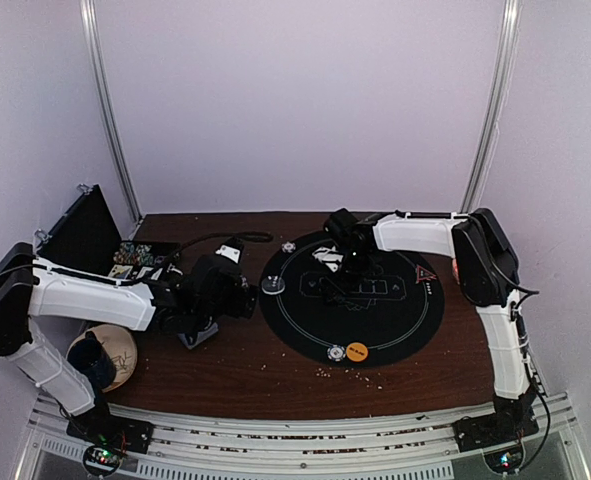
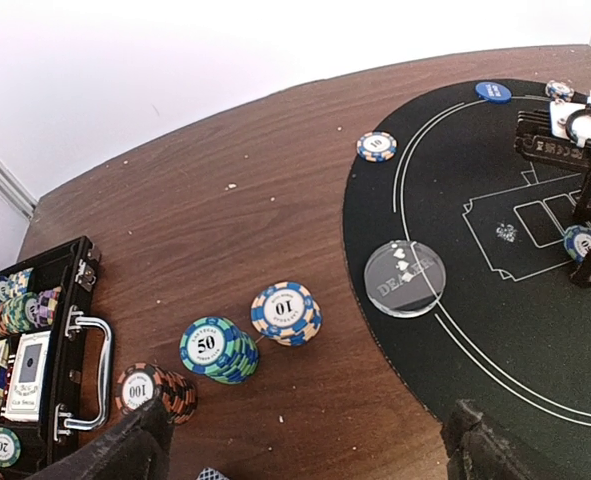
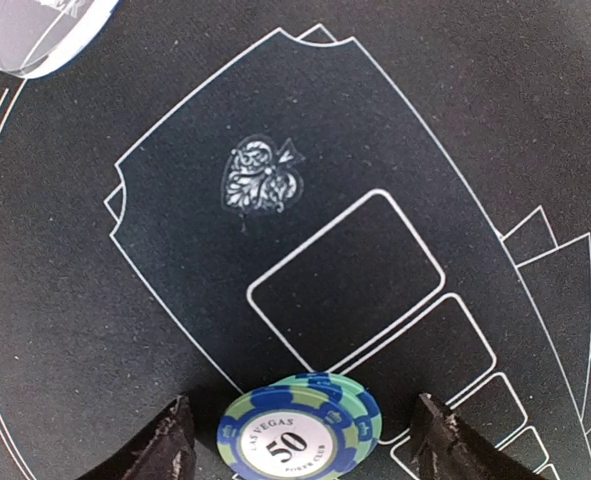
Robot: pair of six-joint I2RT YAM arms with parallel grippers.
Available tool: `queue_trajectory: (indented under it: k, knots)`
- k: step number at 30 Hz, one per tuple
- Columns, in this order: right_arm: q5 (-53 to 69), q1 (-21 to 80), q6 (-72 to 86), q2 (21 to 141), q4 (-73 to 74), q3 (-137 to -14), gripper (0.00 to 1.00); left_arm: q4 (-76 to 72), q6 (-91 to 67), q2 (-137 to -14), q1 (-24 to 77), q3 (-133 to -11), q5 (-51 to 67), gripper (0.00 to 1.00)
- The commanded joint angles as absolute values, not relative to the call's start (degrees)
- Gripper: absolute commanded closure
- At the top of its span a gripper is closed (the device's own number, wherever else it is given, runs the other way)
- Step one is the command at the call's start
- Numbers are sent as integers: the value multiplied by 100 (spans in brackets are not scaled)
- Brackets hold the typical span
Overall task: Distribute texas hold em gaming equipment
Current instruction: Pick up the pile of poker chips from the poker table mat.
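Three poker chip stacks stand on the wood under my left gripper (image 2: 305, 455): a blue-orange "10" stack (image 2: 285, 312), a green-blue "50" stack (image 2: 218, 348) and a dark-orange "100" stack (image 2: 153, 390). The left gripper (image 1: 203, 325) is open and empty above them. My right gripper (image 3: 305, 445) is open low over the black mat (image 3: 125, 330), with a small green-blue "50" chip stack (image 3: 300, 432) lying between its fingers, untouched. It also shows in the left wrist view. The clear dealer disc (image 2: 405, 277) lies on the mat's left edge.
An open black case (image 2: 75, 360) at the left holds more chips and cards (image 2: 25, 375). A single chip (image 2: 376, 146) lies on the wood and a blue disc (image 2: 493, 92) on the mat. An orange disc (image 1: 356, 351), a chip (image 1: 335, 352), a red triangle marker (image 1: 425, 273) and a patterned bowl (image 1: 110, 355) show from above.
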State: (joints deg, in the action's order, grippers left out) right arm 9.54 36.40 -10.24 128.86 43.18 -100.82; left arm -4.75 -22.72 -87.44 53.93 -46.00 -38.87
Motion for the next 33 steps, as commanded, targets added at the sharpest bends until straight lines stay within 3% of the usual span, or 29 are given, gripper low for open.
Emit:
queue_trajectory:
  k: [1,10,21,30,33]
  knots:
    - [865,3559,-996,13142,4453,-9835,28,-783,-2310,-8685,5361,-4534,-4043,2]
    - [576,3560,-1008,13081,4454,-9762,41,-780,-2308,-8788,5369,-4570,-4031,2]
    - [516,3559,-1103,12850,4568,-9623,48,-748,-2281,-8882,5361,-4592,-4174,2]
    - [583,3560,-1151,12834,4709,-9596,68,-760,-2294,-8864,5364,-4572,-4198,2]
    - [659,3560,-1159,12819,4742,-9606,69,-774,-2285,-8850,5363,-4555,-4201,2]
